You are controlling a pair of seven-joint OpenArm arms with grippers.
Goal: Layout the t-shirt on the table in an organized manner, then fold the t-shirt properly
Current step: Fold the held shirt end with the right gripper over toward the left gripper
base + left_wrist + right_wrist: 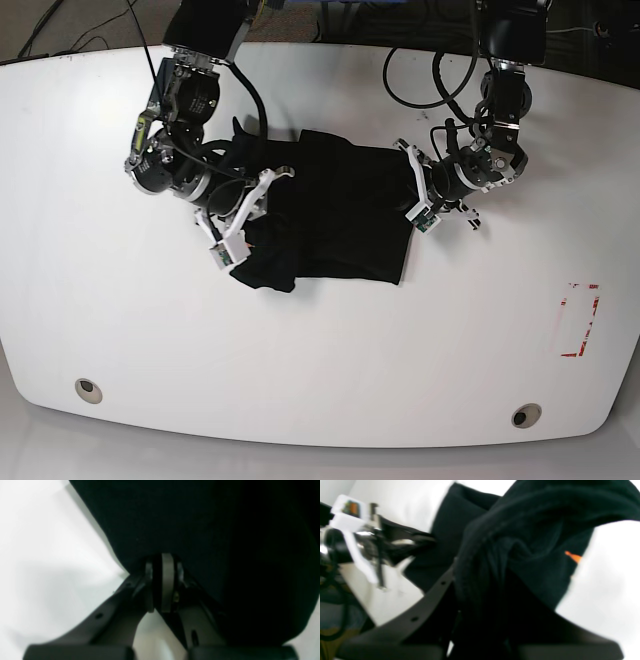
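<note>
Gripping the black t-shirt (335,215) at opposite sides, the left gripper (163,562) and right gripper (245,205) each pinch cloth near the desk's (320,340) middle; pulling apart evenly should flatten the bunched end.

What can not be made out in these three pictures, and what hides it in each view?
- Left wrist view: most of the t-shirt is cut off by the edges; the left gripper is shut on its hem.
- Right wrist view: bunched, blurred cloth hides the tips of the right gripper.
- Base view: collar lettering on the t-shirt is too small to read; the arms cover both its ends. The top table corners are cut off.
</note>
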